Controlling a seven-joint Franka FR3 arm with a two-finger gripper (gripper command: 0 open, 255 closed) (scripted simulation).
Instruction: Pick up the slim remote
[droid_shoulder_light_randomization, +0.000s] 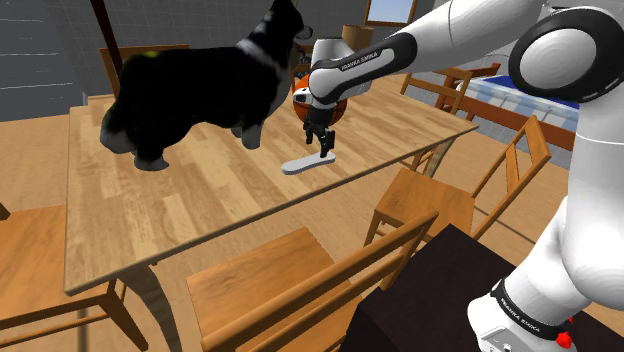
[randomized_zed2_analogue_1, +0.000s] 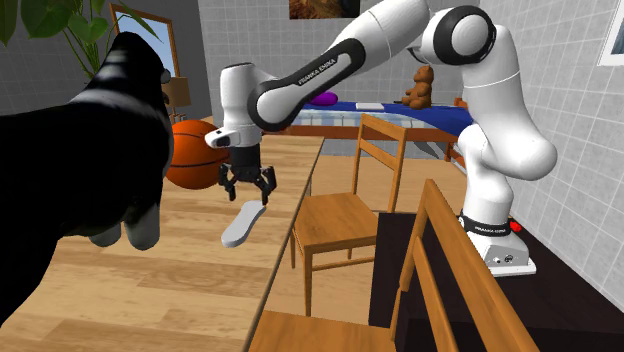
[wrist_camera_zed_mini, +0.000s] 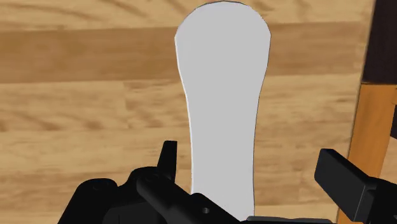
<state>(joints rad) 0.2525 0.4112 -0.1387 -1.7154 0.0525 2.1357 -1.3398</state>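
Hovering over the grey remote (droid_shoulder_light_randomization: 308, 162), the hand (droid_shoulder_light_randomization: 320, 146) is released, one finger on each side of the narrow end, I think so that closing clasps it. The remote lies flat at the worktop (droid_shoulder_light_randomization: 200, 200) edge, centre of the shoulder frame. In the wrist view the hand hides the remote's near end.

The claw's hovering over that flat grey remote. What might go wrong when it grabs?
1. The remote lies flat and thin on the table, so the open claw may scrape the wood or slide off it.
2. The claw sits over the remote's narrow end, not its middle; lifted, it might tilt and slip out.
3. The basketball looks close beside the claw, so a bump could roll it.
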